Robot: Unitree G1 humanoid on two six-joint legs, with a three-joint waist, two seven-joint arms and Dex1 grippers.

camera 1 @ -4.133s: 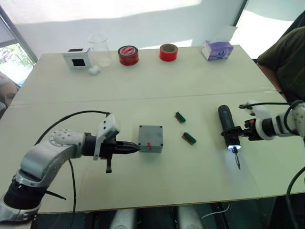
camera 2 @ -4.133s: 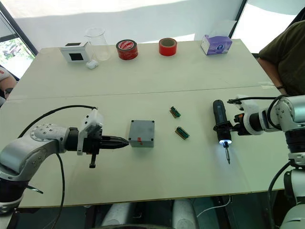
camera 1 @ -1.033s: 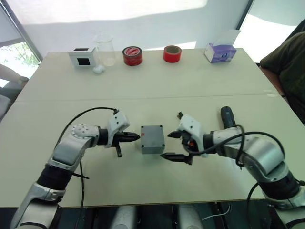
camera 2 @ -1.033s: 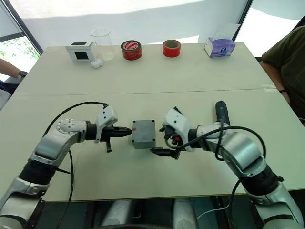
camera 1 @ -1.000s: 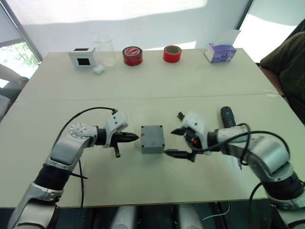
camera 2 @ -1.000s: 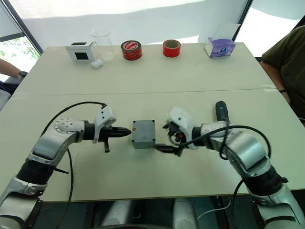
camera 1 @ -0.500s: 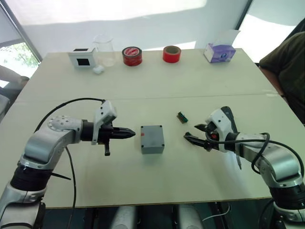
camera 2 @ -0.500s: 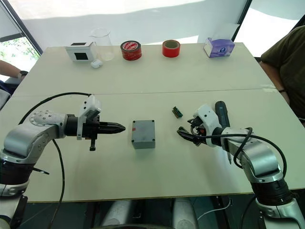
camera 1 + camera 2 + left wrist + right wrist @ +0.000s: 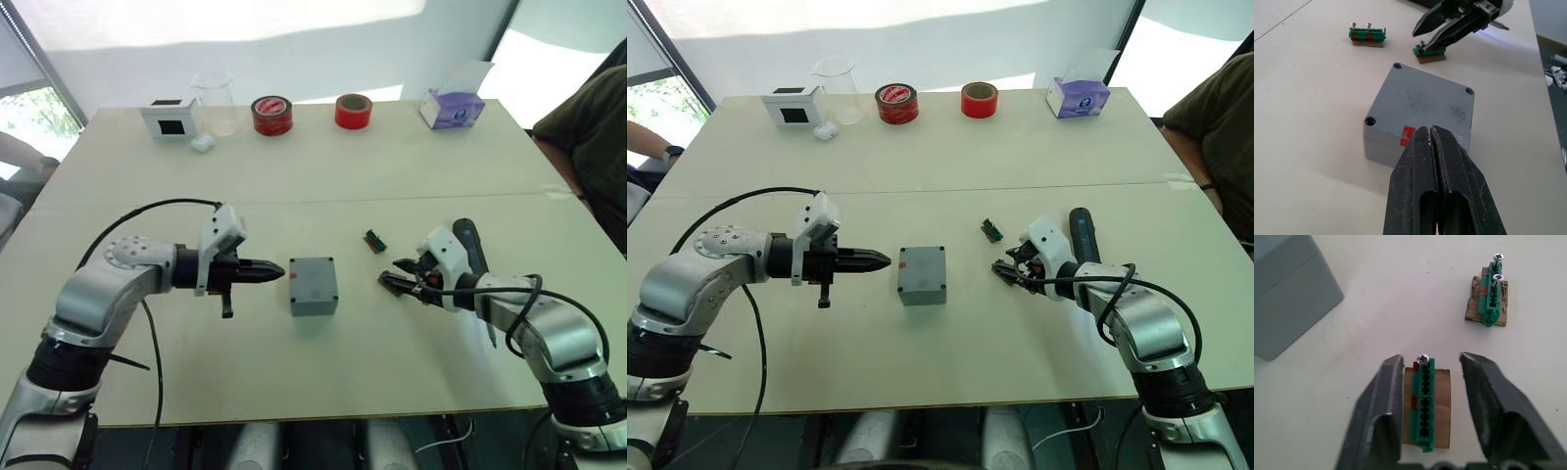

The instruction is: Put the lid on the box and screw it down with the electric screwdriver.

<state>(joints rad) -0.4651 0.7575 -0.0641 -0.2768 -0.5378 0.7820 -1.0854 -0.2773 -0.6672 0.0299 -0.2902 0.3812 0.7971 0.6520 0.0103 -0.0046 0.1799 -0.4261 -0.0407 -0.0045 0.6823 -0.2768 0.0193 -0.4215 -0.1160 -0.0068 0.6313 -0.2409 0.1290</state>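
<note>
The grey box (image 9: 313, 290) stands mid-table, a red mark on its side wall. The lid (image 9: 1425, 100) lies on top of it, its corner screw holes showing. My left gripper (image 9: 272, 271) is shut and empty, its tip pointing at the box's left side a short gap away. To the right of the box, my right gripper (image 9: 1431, 358) is open, its fingers on either side of a green terminal block (image 9: 1424, 401) on a cardboard scrap. The black electric screwdriver (image 9: 467, 239) lies on the table behind my right wrist, partly hidden by it.
A second green terminal block (image 9: 373, 239) lies just beyond the right gripper. Along the far edge stand a white box with a black face (image 9: 168, 117), a glass beaker (image 9: 214, 96), two red tape rolls (image 9: 272, 115) and a tissue box (image 9: 452, 104). A person (image 9: 591, 122) sits at the right.
My right gripper left the box's right side, moved right to the green terminal block and narrowed its jaws around it. The left gripper stayed shut near the box.
</note>
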